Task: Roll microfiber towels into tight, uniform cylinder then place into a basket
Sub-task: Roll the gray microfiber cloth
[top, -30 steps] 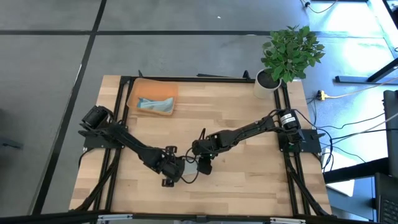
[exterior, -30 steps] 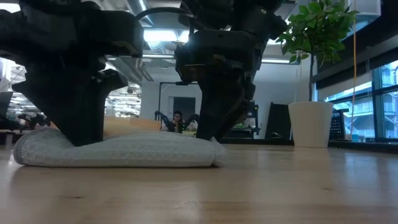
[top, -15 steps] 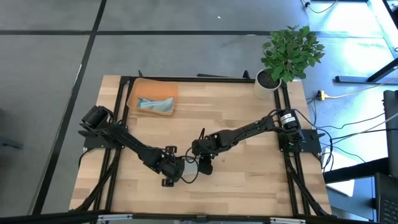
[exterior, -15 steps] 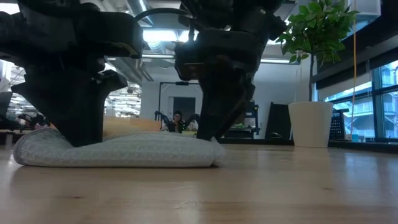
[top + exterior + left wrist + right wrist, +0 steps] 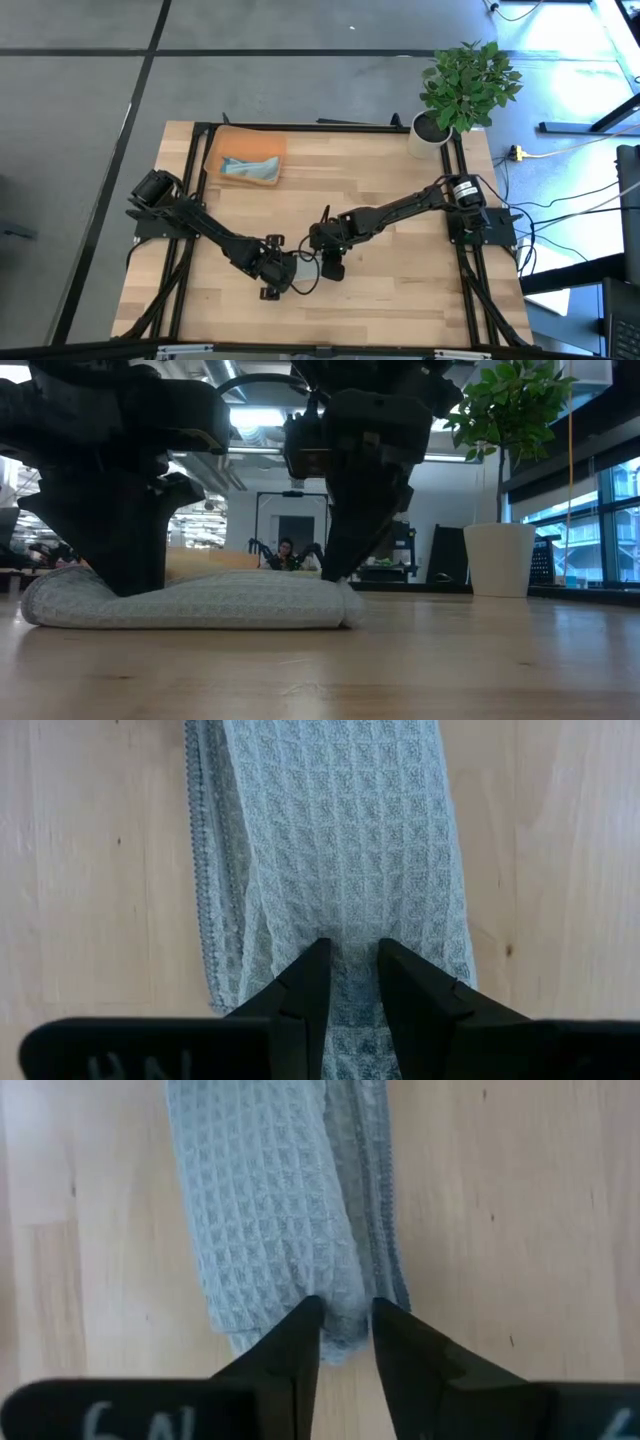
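A pale grey-green microfiber towel (image 5: 200, 605) lies folded into a long, low strip on the wooden table, between my two grippers. My left gripper (image 5: 352, 945) is shut on one end of it, at the left in the low view (image 5: 130, 585). My right gripper (image 5: 347, 1302) is shut on the other end (image 5: 338, 575). In the high view the two grippers (image 5: 285, 268) (image 5: 325, 262) nearly meet near the table's middle, hiding most of the towel (image 5: 305, 260). The orange basket (image 5: 225, 150) stands at the far left with a teal towel (image 5: 250, 167) inside. My left gripper pinches a ridge of the strip's top (image 5: 350, 975) between its two fingers, near the strip's left end. The fingers slant steeply down from above and lie along the strip. The strip rests on the table along its whole length. My right gripper pinches the strip's right end (image 5: 345, 1325) between its two fingers; a small fold of cloth sits in the narrow gap. The fingers slant down from above and lie along the strip. That end rests on the table.
A white plant pot (image 5: 432, 130) with a leafy plant stands at the table's far right corner (image 5: 497, 560). Black frame rails (image 5: 195, 190) run along the table's left and right sides. Bare wood lies near the front edge.
My right gripper has rolled a little about its own pointing line above the towel's right end. The towel and my left gripper have kept still.
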You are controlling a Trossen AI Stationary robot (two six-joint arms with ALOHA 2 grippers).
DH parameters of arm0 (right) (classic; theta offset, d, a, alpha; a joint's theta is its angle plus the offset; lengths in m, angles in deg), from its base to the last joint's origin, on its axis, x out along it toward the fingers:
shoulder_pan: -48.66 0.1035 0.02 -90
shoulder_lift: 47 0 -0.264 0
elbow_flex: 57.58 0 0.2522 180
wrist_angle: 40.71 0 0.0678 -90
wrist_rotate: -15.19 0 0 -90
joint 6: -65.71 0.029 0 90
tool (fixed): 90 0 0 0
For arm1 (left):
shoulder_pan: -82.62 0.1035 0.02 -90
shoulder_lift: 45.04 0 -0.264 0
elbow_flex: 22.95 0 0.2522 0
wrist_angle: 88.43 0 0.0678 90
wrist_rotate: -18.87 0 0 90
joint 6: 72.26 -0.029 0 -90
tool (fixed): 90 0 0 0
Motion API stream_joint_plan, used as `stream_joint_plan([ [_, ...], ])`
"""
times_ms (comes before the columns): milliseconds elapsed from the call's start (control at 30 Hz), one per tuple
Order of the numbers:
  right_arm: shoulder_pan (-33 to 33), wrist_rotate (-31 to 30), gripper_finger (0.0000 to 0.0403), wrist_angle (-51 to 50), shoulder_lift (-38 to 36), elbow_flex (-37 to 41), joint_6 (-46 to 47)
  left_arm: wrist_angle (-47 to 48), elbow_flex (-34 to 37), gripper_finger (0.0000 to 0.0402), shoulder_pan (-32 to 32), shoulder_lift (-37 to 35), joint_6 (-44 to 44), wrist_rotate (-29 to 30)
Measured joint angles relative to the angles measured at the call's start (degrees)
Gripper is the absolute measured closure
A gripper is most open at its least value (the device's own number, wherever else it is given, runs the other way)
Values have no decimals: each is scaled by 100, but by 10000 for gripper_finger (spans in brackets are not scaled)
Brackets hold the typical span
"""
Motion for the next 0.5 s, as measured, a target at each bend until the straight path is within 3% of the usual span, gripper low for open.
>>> stream_joint_plan([
  [233, -3, 3, 302, -161, -22, -9, 75, 0, 0, 318, 0, 0, 1, -7],
  [500, -103, 289, 267, -2049, -29, -1029, -630, 2, 0, 318, 0, 0, 0, -9],
])
